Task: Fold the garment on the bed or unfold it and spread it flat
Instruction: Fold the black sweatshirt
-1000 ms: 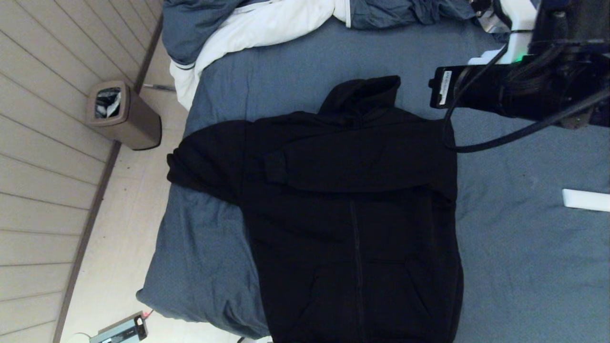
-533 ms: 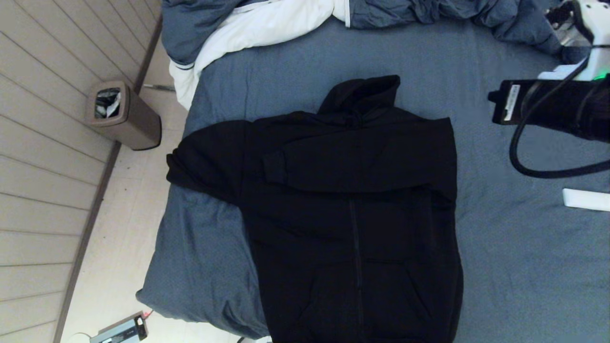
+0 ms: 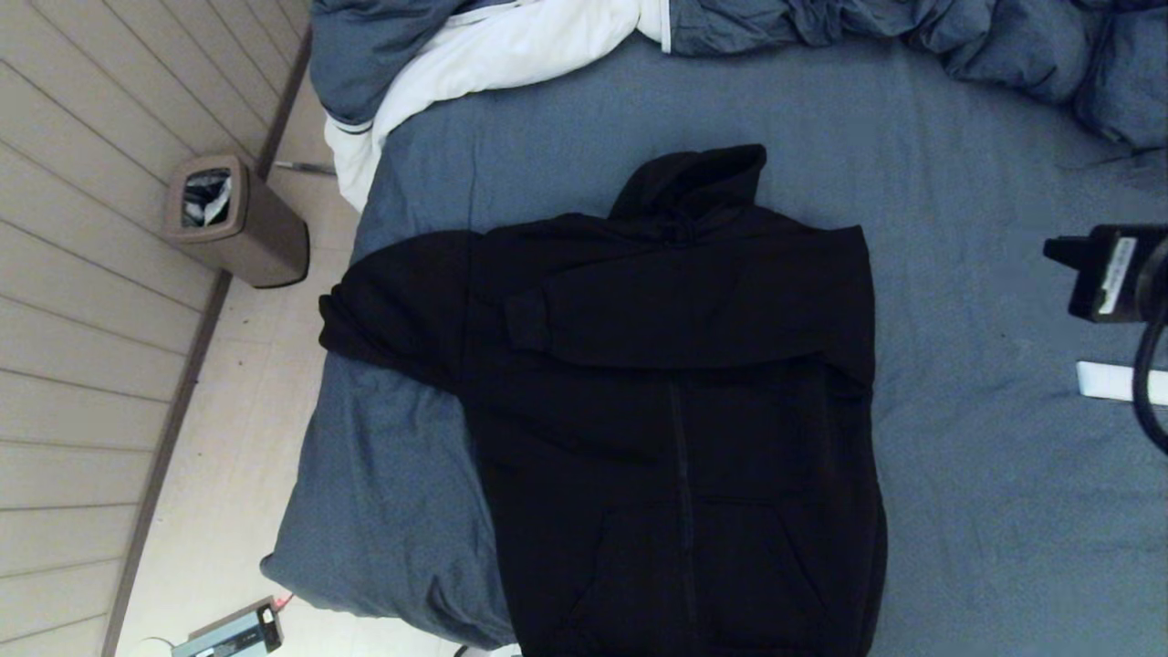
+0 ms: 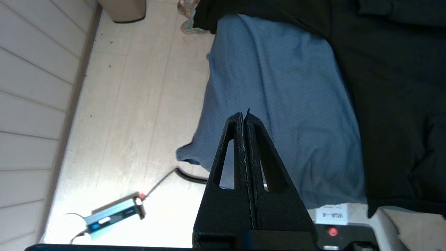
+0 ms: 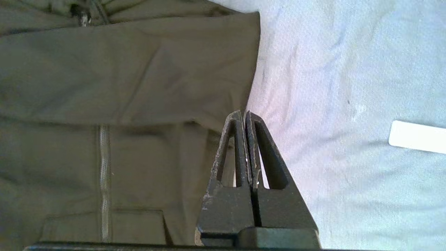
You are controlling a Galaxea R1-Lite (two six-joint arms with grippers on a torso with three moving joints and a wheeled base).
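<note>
Where floorboards (image 3: 237, 429) meet wall, bed (image 3: 958, 511) bears hoodie (image 3: 675, 411).

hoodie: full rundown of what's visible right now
The hoodie is black, soft, matte fabric, lying front up on the bed, hood toward the duvet. Its full-length zipper looks closed, with pouch pockets low on the front. The right sleeve is folded across the chest; the left sleeve reaches the mattress edge. Its hem runs out of view. Neither gripper touches it.

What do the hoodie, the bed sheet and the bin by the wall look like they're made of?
Hoodie: soft matte black knit, probably cotton fleece; it creases thickly.
Bed sheet: blue-grey woven fabric with a fine speckled texture, lightly wrinkled.
Bin: smooth brown, rigid, likely plastic; cannot be sure.
</note>
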